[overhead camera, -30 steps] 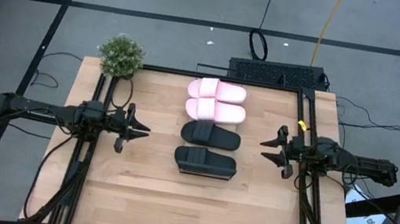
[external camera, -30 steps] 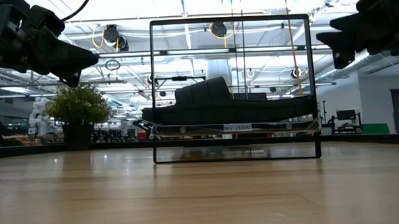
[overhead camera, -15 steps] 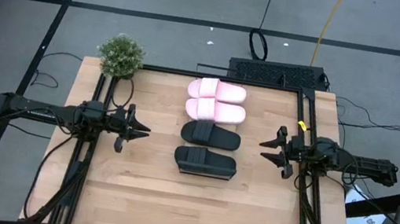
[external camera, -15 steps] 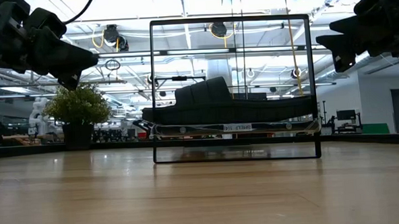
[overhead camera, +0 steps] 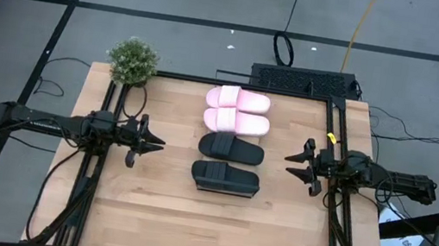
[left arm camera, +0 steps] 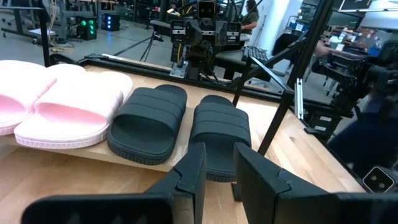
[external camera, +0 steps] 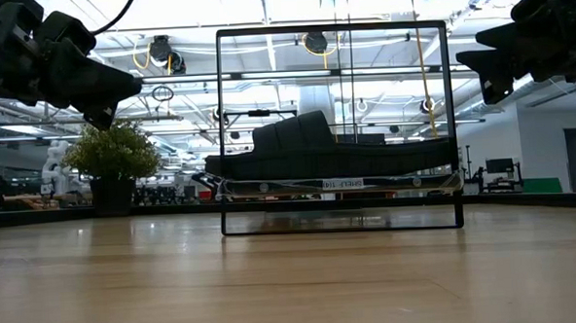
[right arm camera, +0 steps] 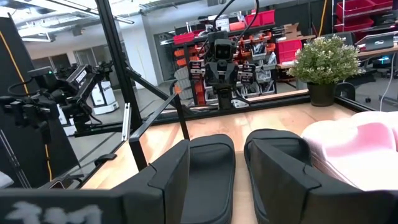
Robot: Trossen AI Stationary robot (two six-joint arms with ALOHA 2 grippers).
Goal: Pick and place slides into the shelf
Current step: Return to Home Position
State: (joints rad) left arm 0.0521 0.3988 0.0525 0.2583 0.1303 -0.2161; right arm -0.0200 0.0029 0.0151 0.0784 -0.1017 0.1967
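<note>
Four slides lie side by side on the shelf [external camera: 220, 135] in the middle of the table, soles down on its raised wooden board. The two pale pink ones [overhead camera: 239, 100] [overhead camera: 236, 122] are on the far side, the two black ones [overhead camera: 231, 149] [overhead camera: 225, 178] on the near side. My left gripper [overhead camera: 157, 142] [left arm camera: 217, 168] hovers at the table's left, pointing level at the slides, with a narrow empty gap between its fingers. At the table's right my right gripper [overhead camera: 291, 158] [right arm camera: 242, 168] also points level at them, open wider and empty.
A small potted plant [overhead camera: 133, 61] stands at the table's far left corner. Black frame rails [overhead camera: 88, 182] [overhead camera: 335, 227] run along the left and right sides. Bare wood [overhead camera: 211, 235] stretches from the shelf to the near edge.
</note>
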